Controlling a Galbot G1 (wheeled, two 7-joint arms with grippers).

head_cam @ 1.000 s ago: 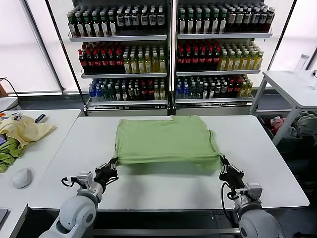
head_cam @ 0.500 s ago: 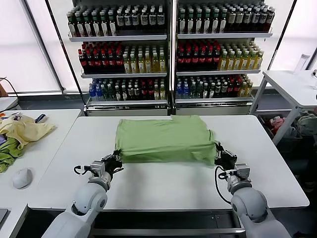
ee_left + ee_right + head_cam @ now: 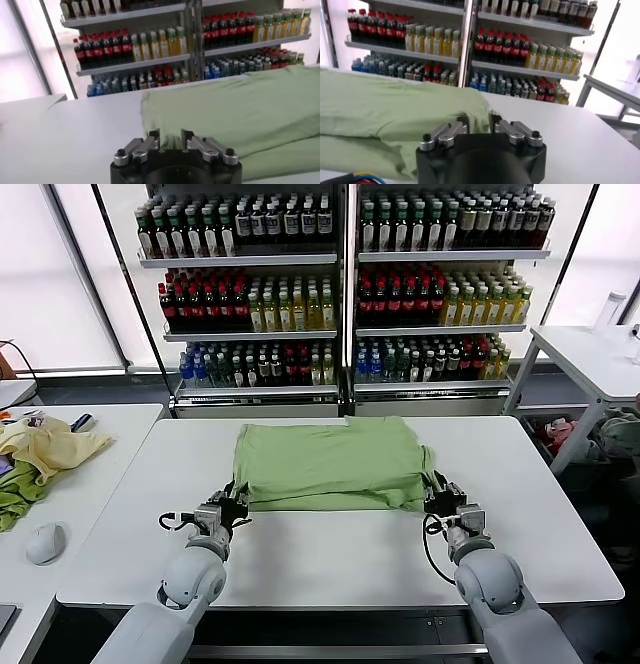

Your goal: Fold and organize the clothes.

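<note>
Looks like a lab dressed up as a shop — not a real store. Tall open drinks racks [image 3: 345, 294] along the back wall, shelves packed with rows of bottles [image 3: 240, 299] in red, yellow, green and blue. Plain white worktables [image 3: 330, 559] in front, a computer mouse [image 3: 45, 542] on the side one — possibly a test bench.

We see bottle shelves [image 3: 345, 284] behind the white table [image 3: 330, 554]; left of it, a yellow garment [image 3: 48, 446] and mouse [image 3: 45, 542].
</note>
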